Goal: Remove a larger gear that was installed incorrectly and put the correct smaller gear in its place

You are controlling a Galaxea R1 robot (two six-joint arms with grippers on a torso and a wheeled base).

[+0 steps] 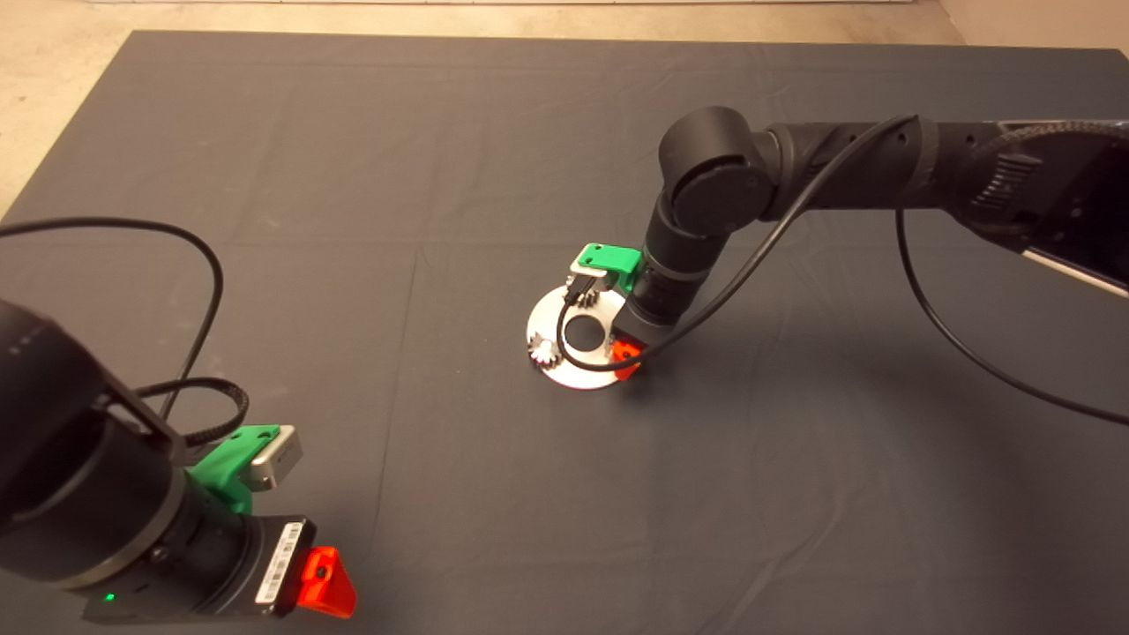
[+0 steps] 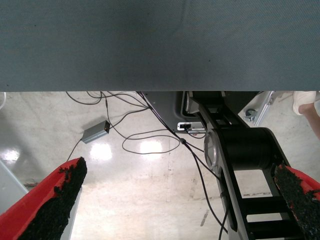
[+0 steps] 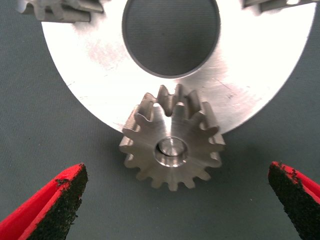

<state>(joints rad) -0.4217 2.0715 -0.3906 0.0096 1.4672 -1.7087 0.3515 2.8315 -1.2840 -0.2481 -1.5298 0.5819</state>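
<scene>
The larger gear point(image 3: 172, 150), shiny grey with long flared teeth, sits on a pin at the rim of a silver ring plate point(image 3: 250, 75). My right gripper point(image 3: 176, 170) hangs open straight above it, one red finger point(image 3: 60, 200) well out on each side and touching nothing. From above, the right wrist covers that gear, and only one red finger point(image 1: 626, 357) shows at the plate point(image 1: 582, 375). The only smaller gears in view are on the ring. My left gripper point(image 2: 180, 170) is parked open at the mat's near left corner point(image 1: 326, 582).
Two small silvery gears sit elsewhere on the ring: one point(image 1: 547, 353) on its left side, one point(image 1: 578, 298) under the right arm's green camera mount. The right arm's black cable point(image 1: 794, 220) loops over the plate. Floor, cables and a person's shoe point(image 2: 305, 102) show beyond the mat.
</scene>
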